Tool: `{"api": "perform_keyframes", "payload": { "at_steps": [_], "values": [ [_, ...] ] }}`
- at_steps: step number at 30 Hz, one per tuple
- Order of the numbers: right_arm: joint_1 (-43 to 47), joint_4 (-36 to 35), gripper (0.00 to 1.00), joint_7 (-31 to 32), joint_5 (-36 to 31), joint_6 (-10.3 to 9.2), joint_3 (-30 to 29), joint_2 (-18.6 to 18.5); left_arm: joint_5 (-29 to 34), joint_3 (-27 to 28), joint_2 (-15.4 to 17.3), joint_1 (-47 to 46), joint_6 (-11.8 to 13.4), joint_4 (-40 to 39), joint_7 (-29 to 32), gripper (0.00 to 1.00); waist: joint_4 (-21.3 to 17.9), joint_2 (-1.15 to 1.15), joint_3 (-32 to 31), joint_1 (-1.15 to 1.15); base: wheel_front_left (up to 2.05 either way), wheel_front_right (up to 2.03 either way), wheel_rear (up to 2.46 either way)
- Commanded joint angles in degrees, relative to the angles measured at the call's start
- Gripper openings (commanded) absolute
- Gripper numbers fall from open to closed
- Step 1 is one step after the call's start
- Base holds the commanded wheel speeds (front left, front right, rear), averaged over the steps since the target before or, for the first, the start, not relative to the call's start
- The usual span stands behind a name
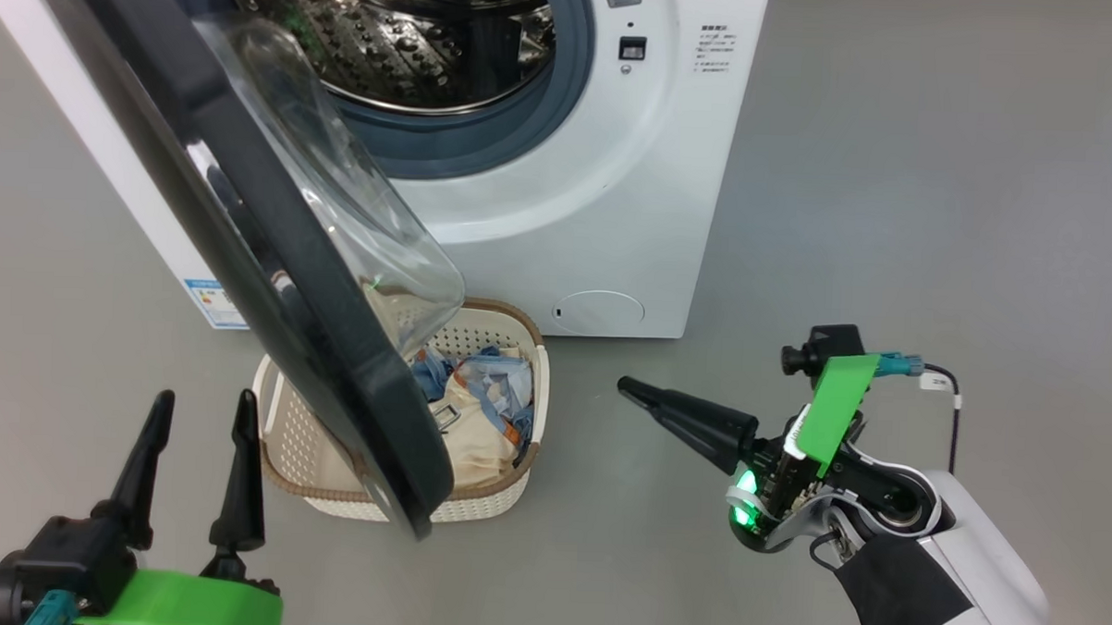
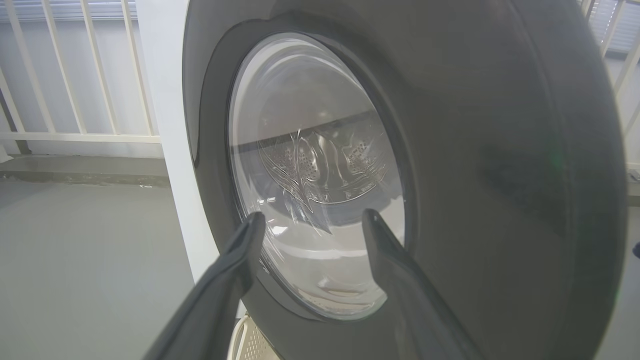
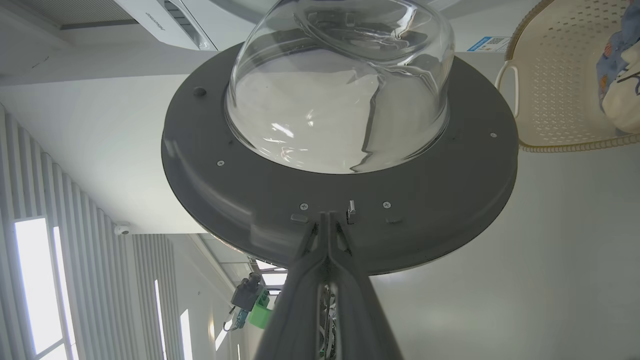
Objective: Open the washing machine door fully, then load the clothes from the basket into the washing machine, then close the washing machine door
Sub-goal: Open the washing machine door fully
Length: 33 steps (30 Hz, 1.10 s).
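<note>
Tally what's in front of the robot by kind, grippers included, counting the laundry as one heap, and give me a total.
Washing machine: 1
Washing machine door: 1
Basket: 1
Heap of clothes: 1
Grippers: 2, the left gripper and the right gripper
Total: 6

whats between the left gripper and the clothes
The open washing machine door stands between the left gripper and the clothes in the head view; the left wrist view faces it.
</note>
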Motion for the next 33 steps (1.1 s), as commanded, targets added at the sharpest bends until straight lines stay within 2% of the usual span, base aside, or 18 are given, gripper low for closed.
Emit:
{"api": "perform_keyframes", "payload": {
  "at_steps": [1, 2, 3, 4, 8, 12, 20, 25, 28, 33],
  "values": [
    [0.47, -2.03, 0.21, -1.66, -0.67, 0.18, 0.06, 0.7, 0.57, 2.25, 1.03, -0.45, -0.29, -1.41, -0.31, 1.0, -0.54, 0.0, -0.34, 0.0, 0.0, 0.0, 0.0],
    [0.61, -2.41, 0.48, -2.9, -1.28, 0.18, -0.3, 0.73, 0.57, 2.41, 1.03, -0.34, -0.29, -1.42, -0.31, 1.0, -0.68, 0.0, -0.34, 0.0, 0.0, 0.0, 0.0],
    [0.79, -2.93, 0.82, -3.94, -1.67, 0.18, -0.72, 0.85, 0.5, 2.52, 1.03, -0.21, -0.25, -1.42, -0.31, 1.0, -0.79, 0.0, -0.34, 0.0, 0.0, 0.0, 0.0],
    [0.94, -3.62, 1.0, -5.35, -2.11, 0.18, -1.4, 0.97, 0.36, 2.58, 1.03, -0.08, -0.16, -1.4, -0.31, 1.0, -0.88, 0.0, -0.31, 0.0, 0.0, 0.0, 0.0],
    [1.26, -7.52, 1.0, -16.07, -8.05, 0.18, -4.73, 1.18, -0.26, 2.42, 1.03, -0.08, -0.02, -1.39, -0.31, 1.0, -0.93, 0.0, 0.02, 0.0, 0.0, 0.0, 0.0],
    [2.03, -10.85, 1.0, -26.17, -15.82, 0.18, -5.51, 0.97, -0.52, 2.16, 1.03, -0.52, 0.13, -1.53, -0.31, 1.0, -1.0, 0.0, 0.34, 0.0, 0.0, 0.0, 0.0],
    [2.58, -13.13, 1.0, -44.22, -29.75, 0.18, -1.87, -1.44, -0.78, 2.1, 1.03, -0.25, 0.42, -1.6, -0.31, 1.0, -1.77, 0.0, 0.13, 0.0, 0.0, 0.0, 0.0],
    [2.41, -10.21, 1.0, -55.27, -39.87, 0.18, 1.59, -4.83, -0.87, 2.14, 1.03, 0.08, 0.62, -1.65, -0.31, 1.0, -2.37, 0.0, -0.26, 0.0, 0.0, 0.0, 0.0],
    [1.85, -6.98, 1.0, -58.88, -47.09, 0.18, 2.22, -5.52, -0.94, 2.25, 1.03, 0.44, 0.82, -1.81, -0.31, 1.0, -2.77, 0.0, -0.56, 0.0, 0.0, 0.0, 0.0],
    [2.54, -6.79, 1.0, -59.86, -58.28, 0.18, -0.38, -4.55, -0.98, 2.59, 1.03, 0.85, 0.91, -1.79, -0.31, 1.0, -3.5, 0.0, -1.07, 0.0, 0.0, 0.0, 0.0]
  ]
}}
